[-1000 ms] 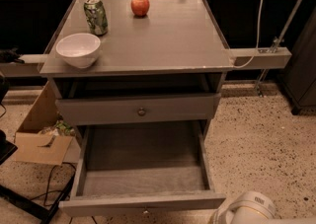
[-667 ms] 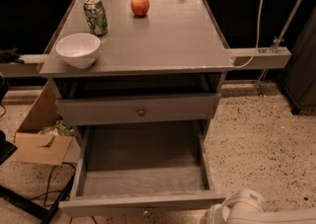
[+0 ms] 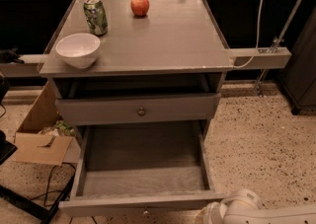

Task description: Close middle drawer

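The middle drawer [image 3: 143, 168] is pulled far out of the grey cabinet, and its deep box is empty. Its low front panel [image 3: 140, 203] lies near the bottom edge of the view, with a small knob [image 3: 144, 212] just showing. A white rounded part of my arm [image 3: 237, 210] sits at the bottom right, just right of the panel's right end. The gripper itself is mostly below the frame.
The drawer above [image 3: 141, 111] stands slightly out and has a round knob. On the cabinet top [image 3: 173, 40] are a white bowl [image 3: 78, 49], a green can [image 3: 95, 16] and a red apple [image 3: 140, 6]. A cardboard box [image 3: 42, 139] and cables lie on the floor at left.
The white arm part at the bottom right has shifted a little to the left, toward the open drawer's front. The drawers have not moved.
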Robot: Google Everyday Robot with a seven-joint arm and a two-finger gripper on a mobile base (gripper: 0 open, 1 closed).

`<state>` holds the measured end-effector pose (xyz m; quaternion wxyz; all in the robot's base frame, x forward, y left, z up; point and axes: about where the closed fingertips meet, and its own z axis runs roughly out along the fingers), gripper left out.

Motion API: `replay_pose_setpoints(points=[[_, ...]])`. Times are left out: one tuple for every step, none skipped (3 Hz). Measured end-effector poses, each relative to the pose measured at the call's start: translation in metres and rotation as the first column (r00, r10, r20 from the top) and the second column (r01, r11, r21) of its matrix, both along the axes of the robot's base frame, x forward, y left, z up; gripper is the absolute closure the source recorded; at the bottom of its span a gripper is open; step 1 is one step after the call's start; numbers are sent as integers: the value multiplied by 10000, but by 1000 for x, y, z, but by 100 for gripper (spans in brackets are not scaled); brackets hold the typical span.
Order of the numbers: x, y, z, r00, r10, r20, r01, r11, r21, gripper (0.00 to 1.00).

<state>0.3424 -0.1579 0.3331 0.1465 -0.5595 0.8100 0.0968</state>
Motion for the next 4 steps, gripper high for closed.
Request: replay_pose_setpoints(points=[[-4,11,-14,9999,88,-56,-87,9998,182,100],[6,33,-38,9992,109,391,-142,9964,839,100],[34,55,-49,9887,600,1370,-748,9916,1059,100],[44,65,-50,9826,817,1666,-1008,9888,1101,100]])
